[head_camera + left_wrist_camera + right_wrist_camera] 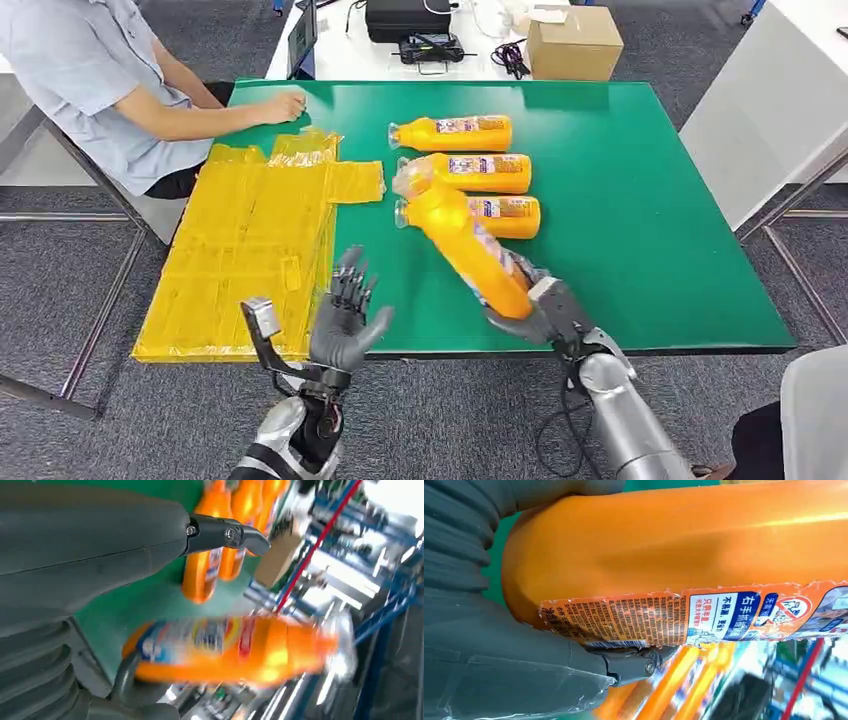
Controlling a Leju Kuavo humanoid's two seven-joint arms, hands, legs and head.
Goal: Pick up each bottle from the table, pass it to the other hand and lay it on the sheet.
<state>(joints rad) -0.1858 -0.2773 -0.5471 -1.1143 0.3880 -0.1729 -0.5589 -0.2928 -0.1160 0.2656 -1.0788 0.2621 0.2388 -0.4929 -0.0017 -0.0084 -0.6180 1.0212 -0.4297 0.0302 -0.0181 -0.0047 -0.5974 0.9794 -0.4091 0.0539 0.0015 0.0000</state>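
My right hand (540, 312) grips an orange bottle (462, 243) by its base, tilted with its cap end pointing up and away over the green table (640, 200). The same bottle (684, 545) shows close up in the right wrist view, and blurred (235, 650) in the left wrist view. Three more orange bottles (460, 133) (478, 172) (508, 216) lie side by side behind it. My left hand (345, 320) is raised near the front edge, fingers spread, holding nothing, a short way left of the held bottle. The yellow sheet (250, 250) covers the table's left part.
A person sits at the far left with a hand (283, 105) resting on the table just behind the sheet. A white table behind carries a cardboard box (574, 42) and a black case (405, 18). Bare green surface lies to the right of the bottles.
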